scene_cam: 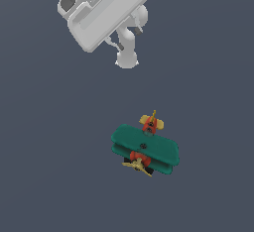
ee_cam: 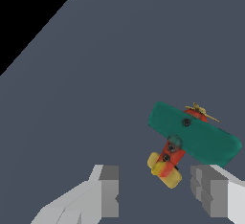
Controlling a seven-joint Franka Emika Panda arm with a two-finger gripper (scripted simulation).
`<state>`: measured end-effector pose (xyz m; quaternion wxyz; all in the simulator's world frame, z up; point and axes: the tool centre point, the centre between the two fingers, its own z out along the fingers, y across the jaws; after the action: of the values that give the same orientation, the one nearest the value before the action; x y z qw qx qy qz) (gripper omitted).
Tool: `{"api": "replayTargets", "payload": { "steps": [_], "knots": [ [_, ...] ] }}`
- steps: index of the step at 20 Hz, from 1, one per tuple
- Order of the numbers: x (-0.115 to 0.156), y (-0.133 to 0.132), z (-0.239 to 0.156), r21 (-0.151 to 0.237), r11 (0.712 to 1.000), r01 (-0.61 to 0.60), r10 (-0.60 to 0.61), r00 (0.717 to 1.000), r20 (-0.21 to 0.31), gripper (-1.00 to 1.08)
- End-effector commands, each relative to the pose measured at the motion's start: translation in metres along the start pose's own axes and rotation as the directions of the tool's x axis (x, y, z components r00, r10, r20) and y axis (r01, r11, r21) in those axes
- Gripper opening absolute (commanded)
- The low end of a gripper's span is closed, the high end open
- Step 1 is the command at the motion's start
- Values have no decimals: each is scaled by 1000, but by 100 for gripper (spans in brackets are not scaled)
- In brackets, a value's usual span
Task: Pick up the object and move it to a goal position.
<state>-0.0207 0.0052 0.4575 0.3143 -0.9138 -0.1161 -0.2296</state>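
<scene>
The toy biplane [scene_cam: 145, 147] rests on the dark grey floor, with teal-green wings, a red body, a yellow propeller and yellow tail fins. In the wrist view the biplane [ee_cam: 194, 134] lies just beyond the fingertips, its tail pointing toward the gap between them. My gripper [ee_cam: 155, 188] is open and empty, and its two grey fingers [ee_cam: 107, 189] stand wide apart, clear of the plane. In the exterior view the white hand body [scene_cam: 101, 10] hovers well away from the plane, toward the top of the picture, and its fingertips are hidden.
The dark grey floor [scene_cam: 49, 151] spreads all around the plane. A black area [ee_cam: 24, 7] beyond the floor's edge shows in the wrist view.
</scene>
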Motion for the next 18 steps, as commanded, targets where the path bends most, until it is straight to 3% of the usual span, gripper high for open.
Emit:
{"api": "replayTargets", "payload": {
  "steps": [1, 18],
  "knots": [
    [6, -6, -12, 10, 1000, 19, -19, 999, -33, 28],
    [36, -27, -89, 89, 989, 120, -94, 964, -250, 28]
  ]
}}
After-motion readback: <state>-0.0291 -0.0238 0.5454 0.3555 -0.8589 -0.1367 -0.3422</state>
